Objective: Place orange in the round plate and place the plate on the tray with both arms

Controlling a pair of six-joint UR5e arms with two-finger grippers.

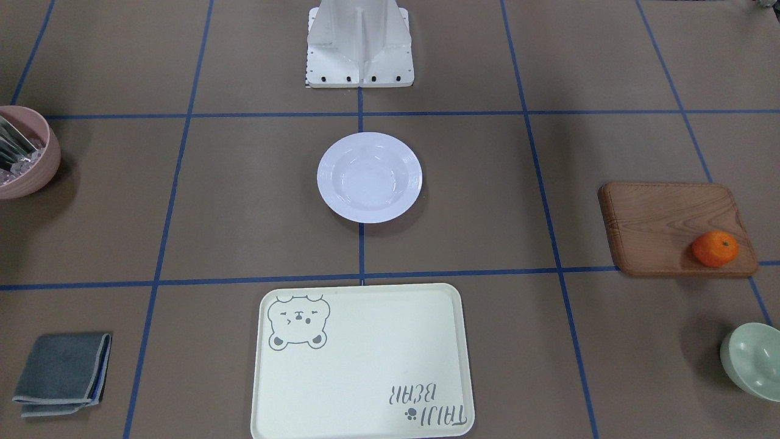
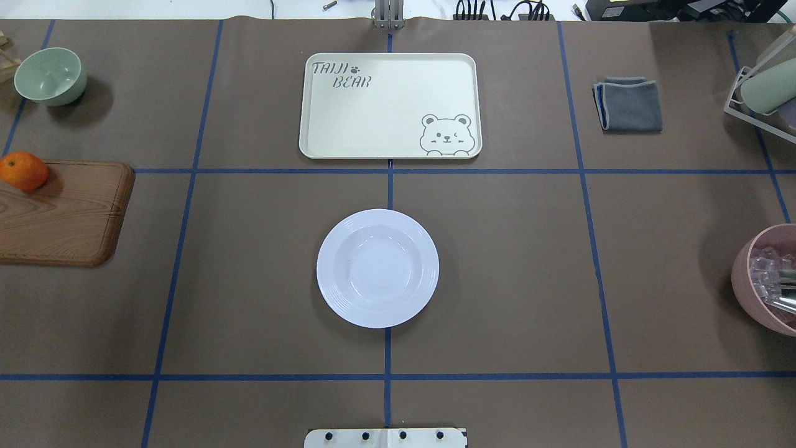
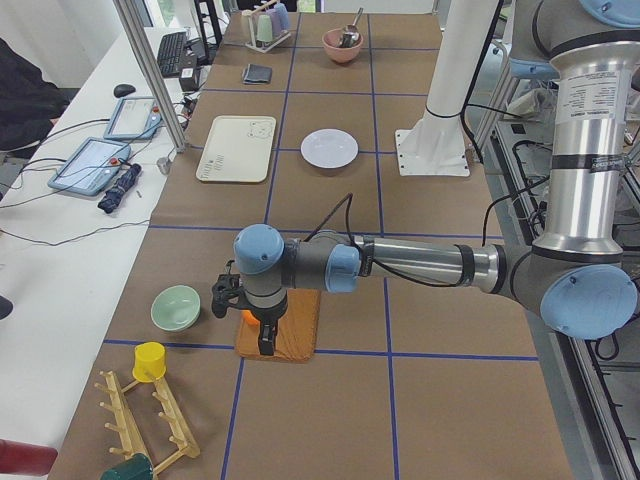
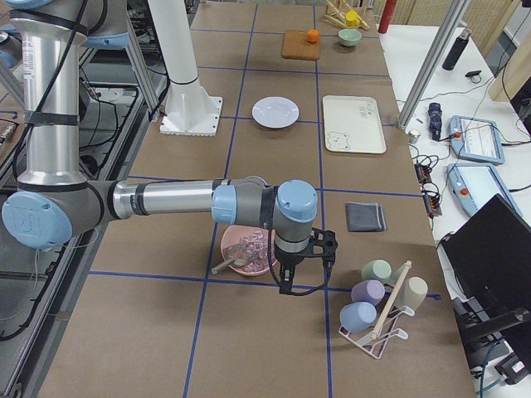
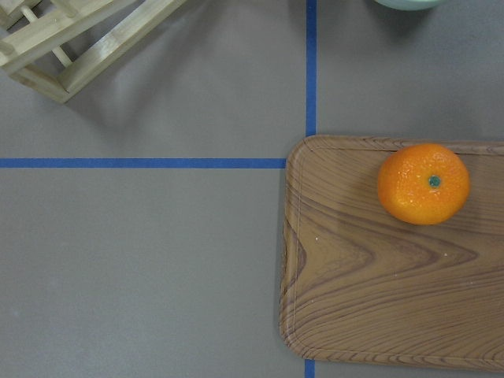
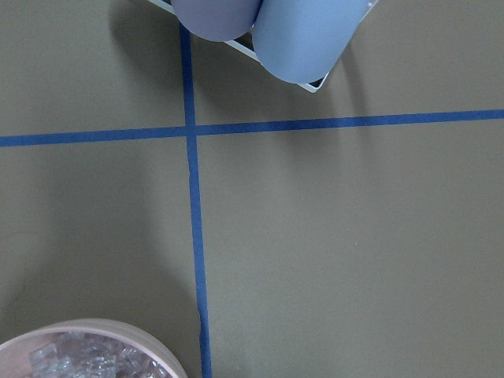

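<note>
The orange (image 1: pixel 714 249) (image 2: pixel 23 170) sits on a corner of a brown wooden board (image 1: pixel 664 225), far out on the robot's left side; it also fills the right of the left wrist view (image 5: pixel 423 183). The white round plate (image 1: pixel 369 177) (image 2: pixel 377 267) stands empty at the table's centre. Beyond it lies the cream bear tray (image 1: pixel 365 366) (image 2: pixel 385 106), also empty. My left gripper (image 3: pixel 245 325) hangs above the board close to the orange; it is open. My right gripper (image 4: pixel 305 269) hovers beside the pink bowl (image 4: pixel 247 249); it is open too.
A pale green bowl (image 2: pixel 50 74) stands past the board. A wooden rack (image 3: pixel 150 420) with a yellow cup is at the left end. A folded grey cloth (image 2: pixel 628 104) and a mug rack (image 4: pixel 377 311) lie on the right side. The robot's base (image 1: pixel 359 49) is behind the plate.
</note>
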